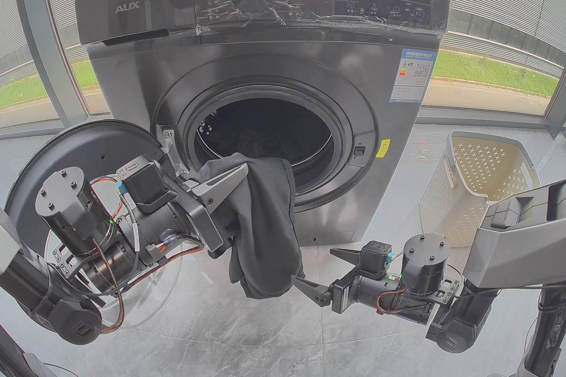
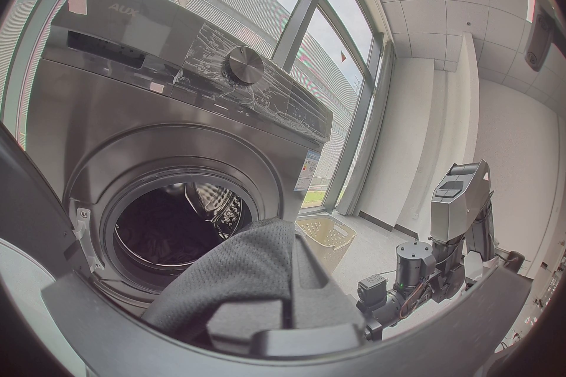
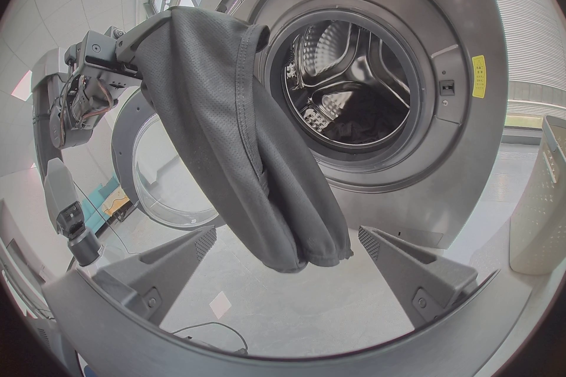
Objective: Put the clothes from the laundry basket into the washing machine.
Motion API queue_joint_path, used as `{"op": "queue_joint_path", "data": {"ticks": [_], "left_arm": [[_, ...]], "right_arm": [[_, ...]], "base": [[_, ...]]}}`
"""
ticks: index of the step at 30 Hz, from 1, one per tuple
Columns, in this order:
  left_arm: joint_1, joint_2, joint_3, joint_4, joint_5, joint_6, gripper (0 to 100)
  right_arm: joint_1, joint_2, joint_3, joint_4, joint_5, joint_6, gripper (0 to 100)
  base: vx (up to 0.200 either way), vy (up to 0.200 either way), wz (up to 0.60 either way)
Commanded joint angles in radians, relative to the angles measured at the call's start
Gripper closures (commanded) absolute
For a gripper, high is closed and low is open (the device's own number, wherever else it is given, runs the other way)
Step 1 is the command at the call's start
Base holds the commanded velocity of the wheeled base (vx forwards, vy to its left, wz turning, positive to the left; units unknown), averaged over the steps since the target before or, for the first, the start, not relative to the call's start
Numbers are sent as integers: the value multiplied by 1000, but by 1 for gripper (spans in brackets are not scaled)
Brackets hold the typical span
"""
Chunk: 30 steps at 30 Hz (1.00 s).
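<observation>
A dark grey garment hangs from my left gripper, which is shut on its upper part just in front of the washing machine's open drum. From the left wrist the same garment bunches over the left gripper. My right gripper is open, low and level with the cloth's bottom end. In the right wrist view the garment dangles down to the right gripper, whose fingers stand wide apart. Dark clothes lie inside the drum. The white laundry basket stands to the right.
The round machine door is swung open to the left, behind my left arm. The basket stands on the floor close to the machine's right side. Grey tiled floor lies bare in front of the machine. Windows surround the corner.
</observation>
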Motion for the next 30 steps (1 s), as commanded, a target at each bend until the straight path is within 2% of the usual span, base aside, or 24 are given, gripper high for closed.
{"op": "queue_joint_path", "data": {"ticks": [1,9,11,12,22,30], "left_arm": [[-2,6,0,0,1,-1,100],[-5,6,3,0,1,-1,100],[-5,4,14,0,1,-2,100],[-5,4,15,0,1,-1,100],[-8,4,29,0,-1,-1,100],[-8,6,27,0,1,-1,100]], "right_arm": [[3,24,-11,-1,3,0,0],[23,24,-34,-2,23,2,0],[32,26,-74,-2,25,2,0],[32,27,-82,-2,25,2,100],[35,64,-156,-4,22,3,100],[37,52,-140,-4,16,6,100]], "base": [[0,0,0],[0,0,0],[0,0,0],[0,0,0],[0,0,0],[0,0,0]]}}
